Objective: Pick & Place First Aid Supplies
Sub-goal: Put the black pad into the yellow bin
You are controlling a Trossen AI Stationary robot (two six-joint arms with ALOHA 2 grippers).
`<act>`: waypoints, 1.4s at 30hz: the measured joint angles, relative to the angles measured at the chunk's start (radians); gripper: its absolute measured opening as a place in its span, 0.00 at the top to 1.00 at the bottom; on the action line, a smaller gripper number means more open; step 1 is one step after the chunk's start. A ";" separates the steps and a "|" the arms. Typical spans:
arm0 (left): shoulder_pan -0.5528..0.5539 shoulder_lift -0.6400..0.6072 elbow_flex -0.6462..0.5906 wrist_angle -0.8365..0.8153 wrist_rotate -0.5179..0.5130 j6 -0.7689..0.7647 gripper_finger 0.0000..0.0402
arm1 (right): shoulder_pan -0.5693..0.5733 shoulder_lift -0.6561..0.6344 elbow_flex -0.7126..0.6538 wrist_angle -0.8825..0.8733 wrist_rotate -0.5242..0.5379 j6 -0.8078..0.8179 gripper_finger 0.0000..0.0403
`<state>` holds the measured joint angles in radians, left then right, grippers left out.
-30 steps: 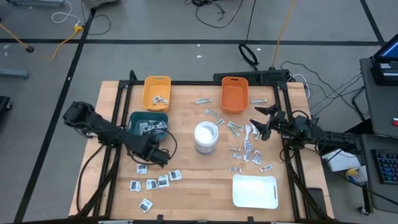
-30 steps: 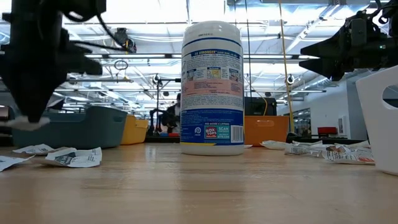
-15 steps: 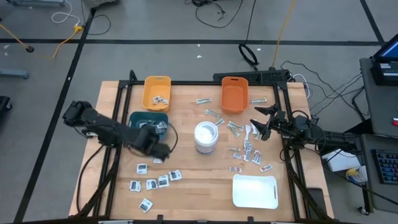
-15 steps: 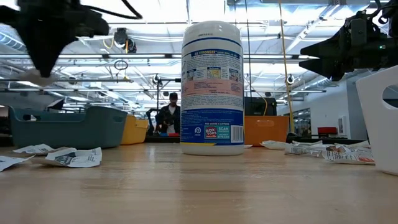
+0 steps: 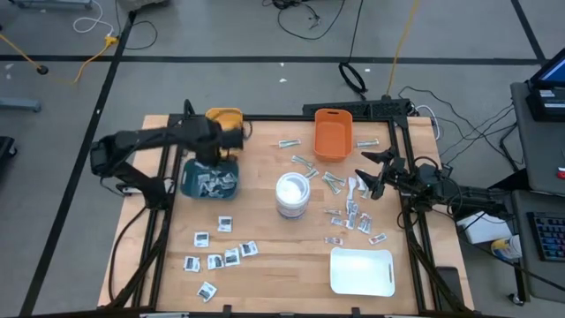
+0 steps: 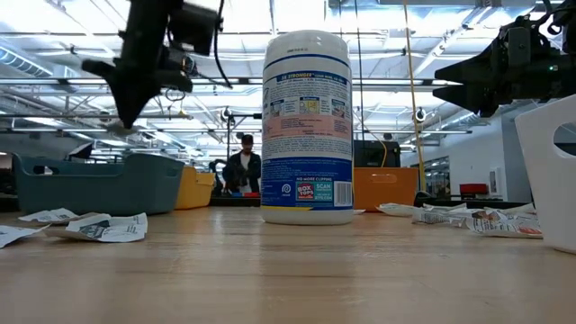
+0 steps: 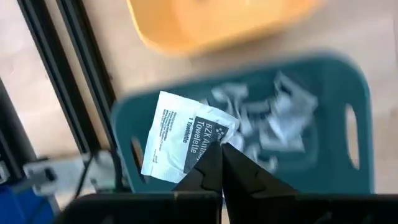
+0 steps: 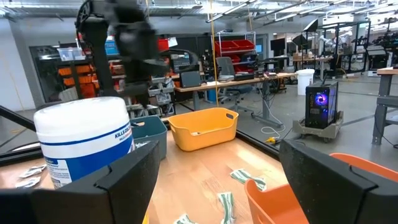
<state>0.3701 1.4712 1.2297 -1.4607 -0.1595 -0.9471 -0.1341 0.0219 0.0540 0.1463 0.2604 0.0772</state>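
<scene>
The left gripper [image 7: 221, 149] hangs above the teal bin [image 5: 187, 181], near the yellow bin [image 5: 226, 117], its jaws clenched on one corner of a white packet [image 7: 183, 137] with a dark printed panel. The packet dangles from that single corner, so the hold looks thin; a quick swing could shake it loose, and it might then land on the bin's rim or on the surface instead of inside. The teal bin already holds a heap of similar packets [image 5: 212, 182]. Below it on the surface lie more white squares [image 5: 221, 256], loose and well apart from the bin.

In the middle stands a wipes canister [image 5: 292, 194]. To its right, thin green strips and sachets [image 5: 351, 215] are scattered between the orange bin [image 5: 332, 135] and the white tray [image 5: 361, 270].

The right gripper [image 5: 369, 173] waits above that scatter, its jaws spread wide and holding nothing. The packets there lie crowded and overlapping, so a descent could catch two at once or push them toward the edge.
</scene>
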 joint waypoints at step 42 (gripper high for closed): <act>0.492 0.444 0.220 0.281 0.173 0.550 0.45 | 0.000 0.000 0.000 0.000 0.000 0.000 0.19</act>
<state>0.8623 1.9152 1.4502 -1.1794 0.0130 -0.3974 -0.1339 0.0219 0.0540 0.1459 0.2605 0.0772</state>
